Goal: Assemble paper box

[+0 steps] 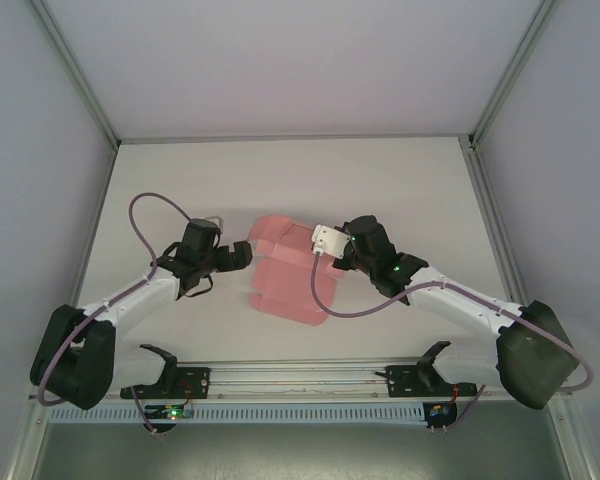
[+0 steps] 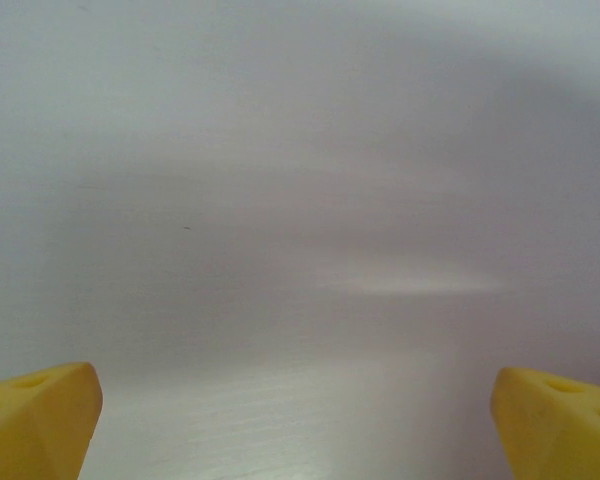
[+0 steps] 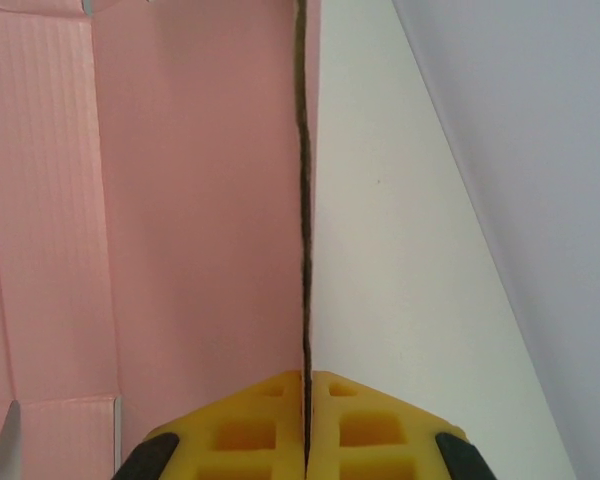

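The pink paper box (image 1: 285, 280) lies as a partly folded sheet in the middle of the white table (image 1: 180, 180). My right gripper (image 1: 325, 243) is at the sheet's right side. In the right wrist view its yellow fingers (image 3: 250, 430) are shut on a flap that stands on edge, seen as a thin dark line running away from the right gripper (image 3: 307, 378). The rest of the paper box (image 3: 200, 200) spreads flat to the left of that line. My left gripper (image 1: 242, 255) sits just off the sheet's left edge. In the left wrist view the left gripper (image 2: 295, 385) stands wide open with nothing between its fingertips (image 2: 50, 410).
Pale enclosure walls (image 1: 40, 170) stand close on the left, right and back of the table. A metal rail (image 1: 300, 378) with the arm bases runs along the near edge. Bare table surface (image 3: 400, 260) lies to the right of the held flap.
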Controlling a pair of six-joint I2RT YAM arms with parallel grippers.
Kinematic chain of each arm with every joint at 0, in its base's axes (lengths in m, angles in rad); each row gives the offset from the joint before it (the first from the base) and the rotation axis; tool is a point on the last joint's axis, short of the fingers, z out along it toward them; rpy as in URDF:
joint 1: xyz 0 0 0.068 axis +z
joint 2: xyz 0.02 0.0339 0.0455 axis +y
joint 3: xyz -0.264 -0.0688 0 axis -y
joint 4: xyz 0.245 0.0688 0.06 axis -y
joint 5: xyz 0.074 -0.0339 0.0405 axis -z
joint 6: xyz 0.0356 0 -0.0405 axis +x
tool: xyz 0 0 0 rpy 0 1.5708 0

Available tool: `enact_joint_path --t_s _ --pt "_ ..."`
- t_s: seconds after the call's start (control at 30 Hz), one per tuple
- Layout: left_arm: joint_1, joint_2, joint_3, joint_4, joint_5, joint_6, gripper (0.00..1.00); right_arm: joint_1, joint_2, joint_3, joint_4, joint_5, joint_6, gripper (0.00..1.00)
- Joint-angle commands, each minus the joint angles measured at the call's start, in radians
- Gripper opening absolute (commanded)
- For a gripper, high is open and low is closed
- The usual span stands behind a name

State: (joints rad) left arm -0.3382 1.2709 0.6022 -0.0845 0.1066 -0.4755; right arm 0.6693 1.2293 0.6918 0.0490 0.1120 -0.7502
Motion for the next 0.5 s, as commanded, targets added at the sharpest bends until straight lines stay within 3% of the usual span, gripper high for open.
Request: enact_joint_path --t_s 0.0,0.17,0.47 --pt "0.007 0.046 0.0 0.15 0.134 0.037 1.0 -0.013 -0.019 0.015 -0.005 -0.043 0.031 0.0" --pt "-0.012 0.062 0.008 0.26 0.248 0.061 1.0 -0.008 -0.019 0.011 -0.016 -0.064 0.04 0.0" --pt "-0.069 0.192 0.071 0.261 0.204 0.086 1.0 0.028 0.007 0.01 0.018 -0.051 0.025 0.0"
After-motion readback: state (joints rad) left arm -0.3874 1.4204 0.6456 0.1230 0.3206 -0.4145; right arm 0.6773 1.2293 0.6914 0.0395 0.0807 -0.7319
